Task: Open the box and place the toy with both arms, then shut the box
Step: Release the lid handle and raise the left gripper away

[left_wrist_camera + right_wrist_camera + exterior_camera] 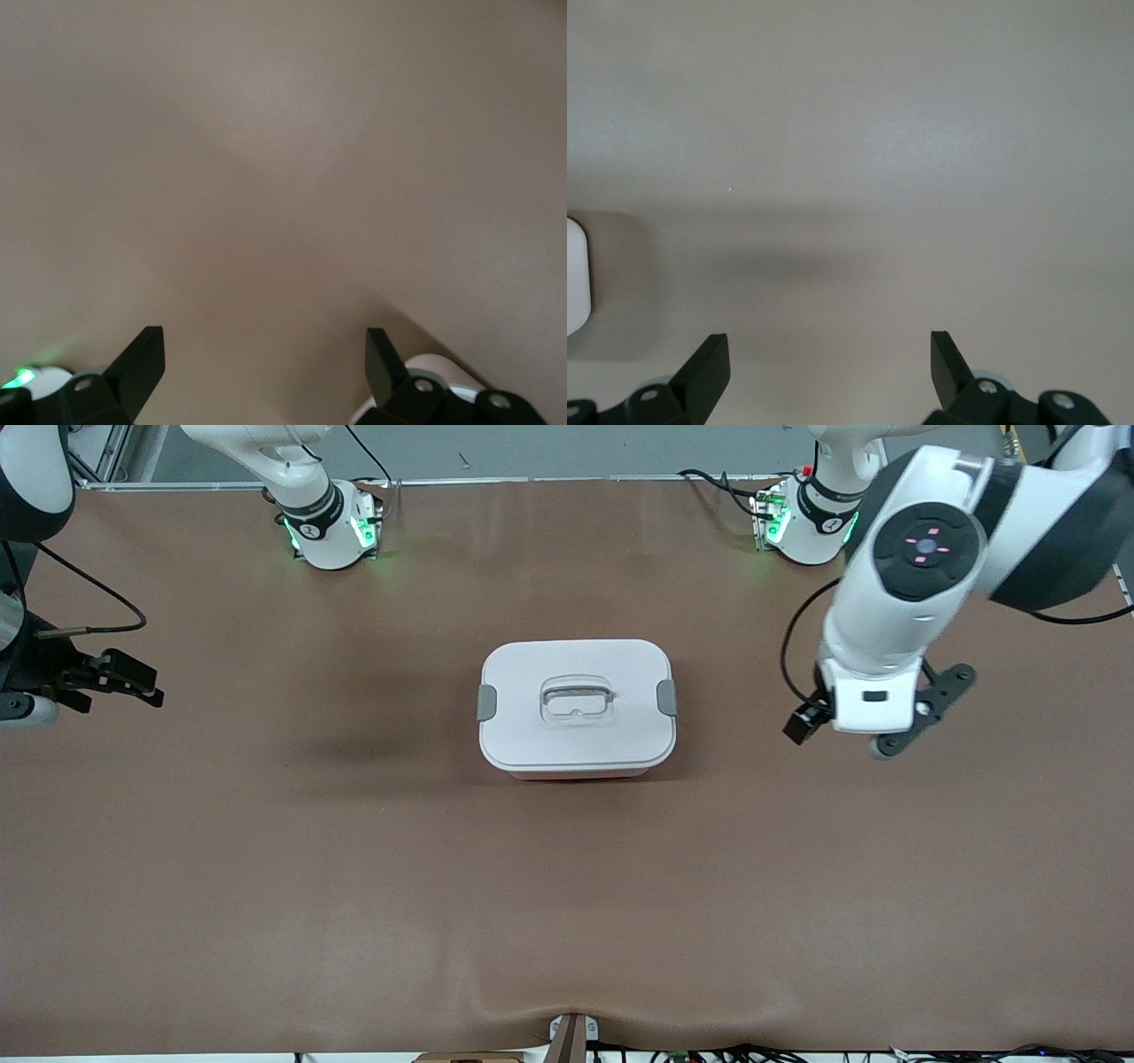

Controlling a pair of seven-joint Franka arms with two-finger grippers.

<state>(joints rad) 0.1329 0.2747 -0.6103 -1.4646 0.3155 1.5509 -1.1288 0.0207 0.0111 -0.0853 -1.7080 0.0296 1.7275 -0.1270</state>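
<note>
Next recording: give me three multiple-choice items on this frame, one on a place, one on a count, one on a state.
1. Where does the box stand?
A. mid-table between the arms
B. at the table's edge nearest the front camera
C. beside the right arm's base

2. How many grey clips show on the lid?
A. one
B. two
C. four

3. The box is:
A. open
B. lidless
C. closed

Answers: 1 A, table lies bare all around it. 2 B, one at each end. 3 C, lid seated flat; left claw and right claw hang open, away from it.
</note>
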